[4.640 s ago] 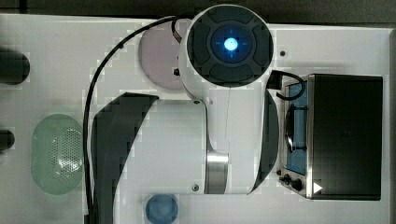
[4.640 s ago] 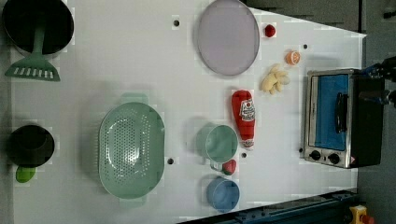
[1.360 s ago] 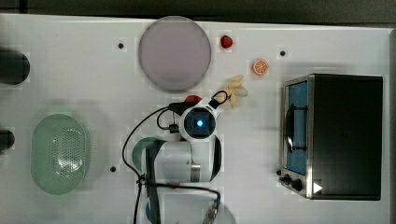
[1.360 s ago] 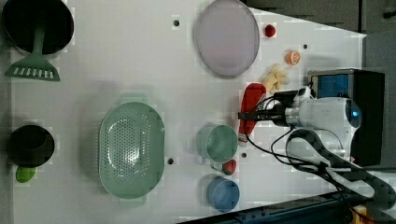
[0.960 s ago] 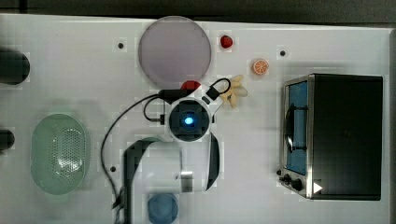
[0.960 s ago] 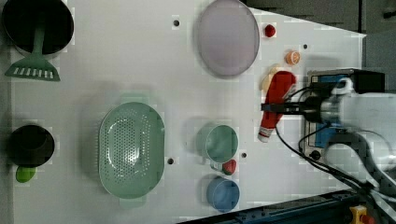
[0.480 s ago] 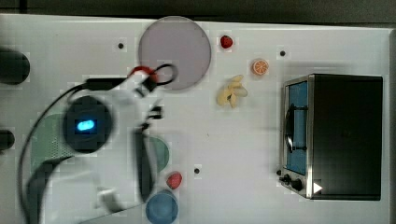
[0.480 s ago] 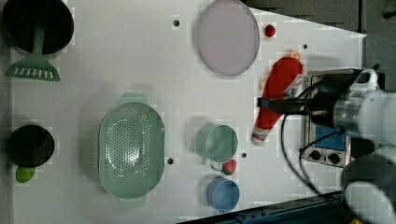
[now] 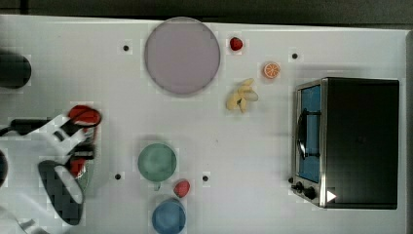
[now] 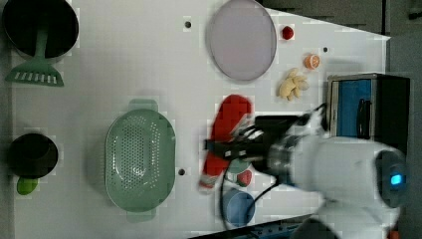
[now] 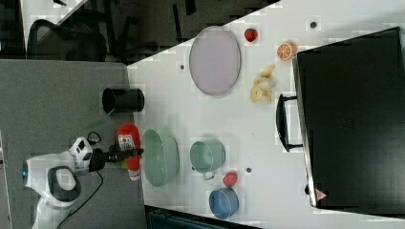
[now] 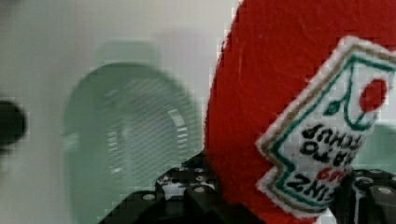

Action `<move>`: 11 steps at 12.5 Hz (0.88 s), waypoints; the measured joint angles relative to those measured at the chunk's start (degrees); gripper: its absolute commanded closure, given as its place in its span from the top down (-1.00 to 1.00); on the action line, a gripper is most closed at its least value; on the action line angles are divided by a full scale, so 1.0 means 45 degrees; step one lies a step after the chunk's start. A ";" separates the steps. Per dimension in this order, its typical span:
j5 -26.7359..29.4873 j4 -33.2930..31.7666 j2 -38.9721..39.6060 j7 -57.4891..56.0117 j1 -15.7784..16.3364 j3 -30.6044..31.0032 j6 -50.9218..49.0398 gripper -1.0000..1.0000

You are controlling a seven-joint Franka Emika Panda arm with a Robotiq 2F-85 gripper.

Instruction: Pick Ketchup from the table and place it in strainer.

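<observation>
My gripper (image 10: 226, 148) is clamping the ketchup bottle (image 10: 225, 134) around its middle, keeping the long body balanced for the drop. In the left view, the bottle is hanging mid-frame, off the table (image 10: 124, 59), just right of the strainer (image 10: 139, 159). I'm carrying it high, I'd say to clear the green cup (image 9: 157, 162). The bottle isn't over the basket yet.

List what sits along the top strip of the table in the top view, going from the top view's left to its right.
Dark round pot at the edge → big grey-lilac round plate → small red strawberry → orange slice.
</observation>
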 measured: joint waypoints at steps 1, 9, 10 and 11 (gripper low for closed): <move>-0.0012 -0.0025 0.0560 0.0615 0.0179 0.0348 0.0535 0.25; -0.0999 -0.0224 0.4858 0.3234 0.0836 0.0361 0.4203 1.00; -0.0997 -0.0224 0.4960 0.3389 0.0804 0.0286 0.4315 1.00; -0.1018 -0.0224 0.4901 0.3515 0.0803 0.0224 0.4315 1.00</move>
